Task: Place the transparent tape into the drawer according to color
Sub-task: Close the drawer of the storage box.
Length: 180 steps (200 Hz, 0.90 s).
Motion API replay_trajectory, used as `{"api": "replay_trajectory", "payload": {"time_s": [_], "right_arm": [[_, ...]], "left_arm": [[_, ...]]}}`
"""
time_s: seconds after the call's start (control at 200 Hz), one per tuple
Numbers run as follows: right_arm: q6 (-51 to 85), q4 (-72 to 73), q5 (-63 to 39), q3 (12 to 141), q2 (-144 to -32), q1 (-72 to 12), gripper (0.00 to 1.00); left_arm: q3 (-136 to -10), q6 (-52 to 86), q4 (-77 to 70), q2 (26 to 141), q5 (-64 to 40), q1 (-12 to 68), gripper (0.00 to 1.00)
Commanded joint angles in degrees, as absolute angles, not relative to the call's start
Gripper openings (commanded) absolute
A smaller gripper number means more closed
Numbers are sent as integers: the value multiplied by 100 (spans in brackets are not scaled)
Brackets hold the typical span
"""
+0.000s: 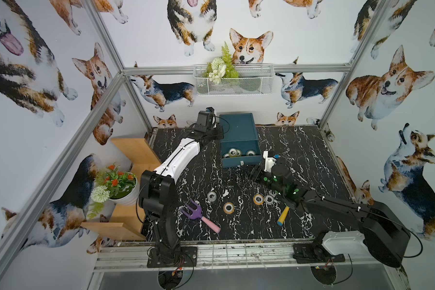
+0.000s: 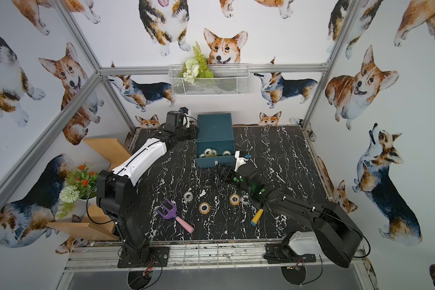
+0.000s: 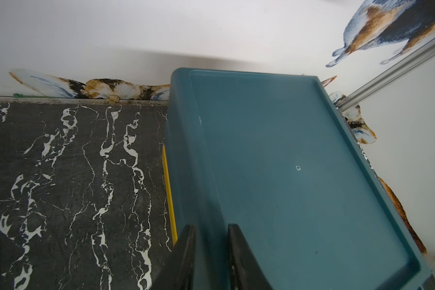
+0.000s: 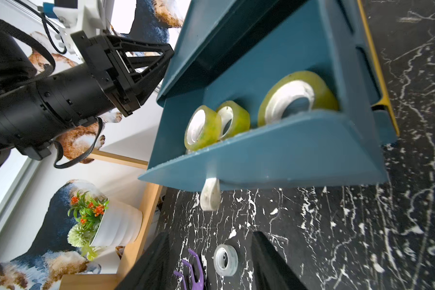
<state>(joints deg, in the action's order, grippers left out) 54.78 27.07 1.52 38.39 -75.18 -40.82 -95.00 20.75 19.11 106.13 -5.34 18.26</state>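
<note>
Grippers: left gripper (image 3: 211, 226) clamps the cabinet (image 3: 286, 175) rim, right gripper (image 4: 211, 233) stands apart, empty.

Corgi-print walls (image 1: 387, 88), aluminium frame (image 1: 312, 68), black marbled tabletop (image 1: 312, 155), wooden shelf (image 1: 136, 150), wire basket (image 1: 249, 86).

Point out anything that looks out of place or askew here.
Two toys lie among the loose tape rolls on the table: a purple rake and a yellow-handled tool partly under the right arm. In the open drawer, two yellow-green rolls lean tilted against each other instead of lying flat.
</note>
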Motion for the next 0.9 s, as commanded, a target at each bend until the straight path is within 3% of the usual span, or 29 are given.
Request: {"api": "replay_trajectory", "payload": {"time_s": [0.0, 0.896], "right_arm": [[5609, 3329, 149, 4033, -7785, -4016, 56], [5637, 5339, 229, 5059, -10133, -3630, 52]], "left_arm": [[-9453, 1934, 2372, 10678, -335, 1804, 27], [-9530, 1837, 2462, 11047, -338, 1809, 23]]}}
